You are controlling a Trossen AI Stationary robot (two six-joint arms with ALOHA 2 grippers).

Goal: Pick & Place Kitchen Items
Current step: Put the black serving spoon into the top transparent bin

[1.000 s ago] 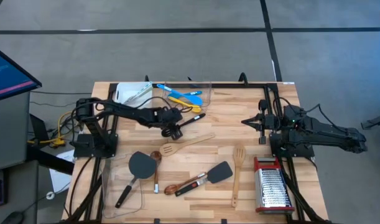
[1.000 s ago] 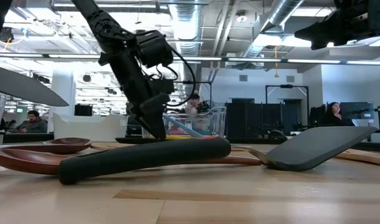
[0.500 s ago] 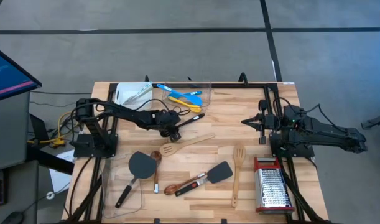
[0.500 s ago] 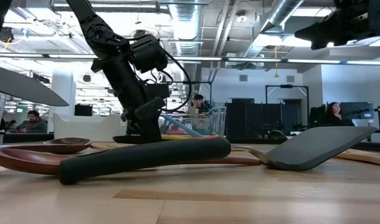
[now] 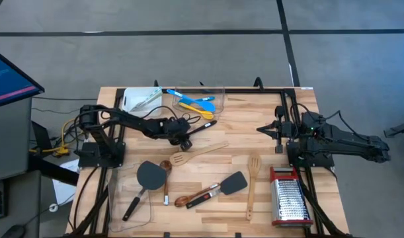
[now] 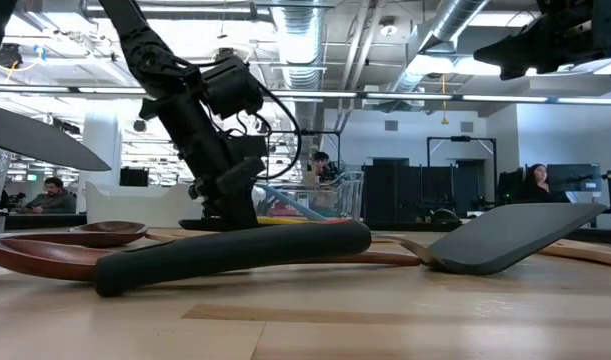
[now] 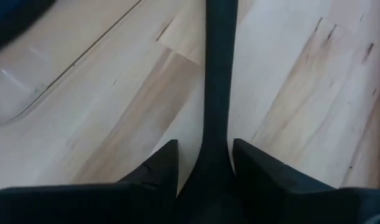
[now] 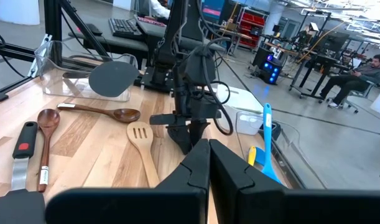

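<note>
A black long-handled utensil [image 5: 203,126] lies flat on the wooden table, its handle slanting toward the far right; its head is hidden under my left gripper [image 5: 184,140]. In the left wrist view the handle [image 7: 219,68] runs straight away between the two dark fingers of my left gripper [image 7: 205,152], which stands open and low over the table, pointing steeply down. In the low view my left gripper [image 6: 228,212] reaches down to the table top. My right gripper [image 5: 262,129] hangs shut above the right side, with nothing in it. My left gripper straddles the black utensil's handle [image 7: 213,146] near its head end, coming from above and slanting down, in line with the handle. One finger [image 7: 255,165] lies against the handle's side. A strip of table shows between the other finger [image 7: 160,167] and the handle. The utensil lies on the table.
A clear tub with blue and yellow spoons [image 5: 196,102] and a white tray [image 5: 141,99] stand at the far edge. Wooden spoons and a wooden spatula [image 5: 200,153], dark grey spatulas [image 5: 149,175] [image 5: 235,182] and a steel grater [image 5: 289,198] lie on the near half.
My left gripper has sunk toward the table, down onto the black utensil, and its arm has folded lower. The utensil has stayed where it lay.
</note>
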